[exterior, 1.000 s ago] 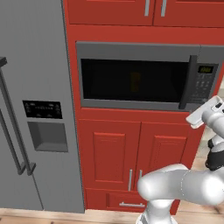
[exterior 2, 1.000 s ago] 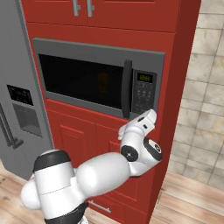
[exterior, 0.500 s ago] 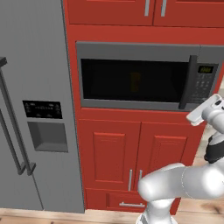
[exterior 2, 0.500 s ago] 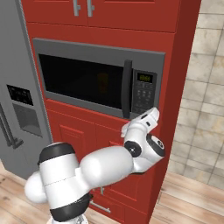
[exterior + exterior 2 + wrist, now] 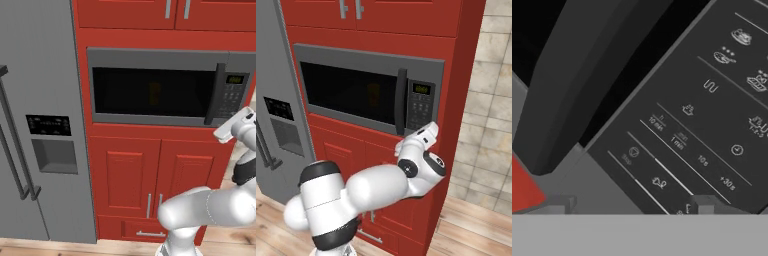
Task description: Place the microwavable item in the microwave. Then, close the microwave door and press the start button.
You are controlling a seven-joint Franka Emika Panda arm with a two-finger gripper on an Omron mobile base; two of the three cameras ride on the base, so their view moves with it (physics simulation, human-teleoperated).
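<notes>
The microwave [image 5: 165, 55] is built into red cabinets, and the microwave door [image 5: 150, 90] is shut. Behind its dark window the microwavable item [image 5: 155, 93] shows as a dim yellow shape, also faint in the right base view [image 5: 373, 95]. My white hand [image 5: 423, 137] hovers just below the dark keypad [image 5: 418, 105], right of the door handle [image 5: 401, 102]. In the hand view my gripper [image 5: 632, 205] is open with nothing between its tips, close in front of the keypad [image 5: 702, 115] beside the handle [image 5: 577, 75]. I cannot tell which key is the start button.
A tall grey fridge [image 5: 35, 125] with a dispenser stands left of the microwave. Red cabinet doors [image 5: 155, 175] sit below and more above. A tiled wall [image 5: 486, 100] lies to the right, over a wooden floor [image 5: 471, 225].
My hand has edged slightly up and closer to the keypad, and the arm's elbow has swung over. The microwave stays shut.
</notes>
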